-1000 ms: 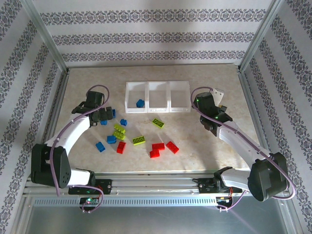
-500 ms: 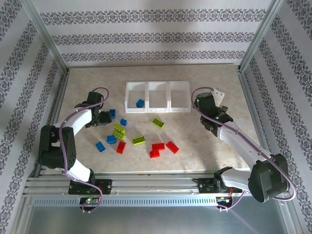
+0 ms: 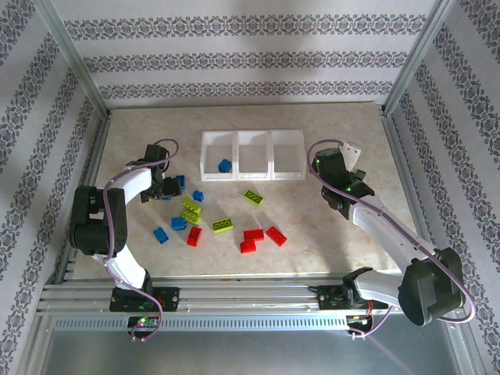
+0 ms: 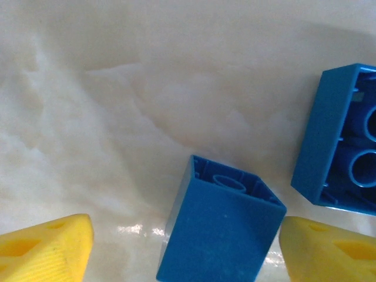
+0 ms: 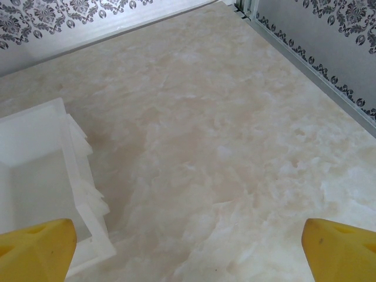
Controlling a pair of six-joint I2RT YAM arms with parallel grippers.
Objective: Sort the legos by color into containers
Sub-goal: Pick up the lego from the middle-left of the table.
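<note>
My left gripper (image 4: 194,249) hangs low over the table and is open, its yellow fingers (image 4: 53,249) on either side of a blue lego (image 4: 220,232) that lies on its side. A second blue lego (image 4: 341,138) lies just to the right. In the top view the left gripper (image 3: 164,188) is left of the loose legos: blue (image 3: 179,223), lime green (image 3: 223,225) and red (image 3: 253,233). Three translucent white containers (image 3: 253,139) stand in a row at the back, and the left one holds a blue lego (image 3: 225,165). My right gripper (image 5: 188,252) is open, with nothing between its fingers.
The right gripper (image 3: 351,156) hovers right of the row, with the nearest container's (image 5: 35,170) corner to its left. Patterned walls and metal frame posts (image 3: 406,66) close in the table on three sides. Bare marble tabletop (image 3: 344,242) lies to the right of the red legos.
The left arm's elbow has folded back toward the left side while its gripper came down low by the blue legos. The right arm has not moved.
</note>
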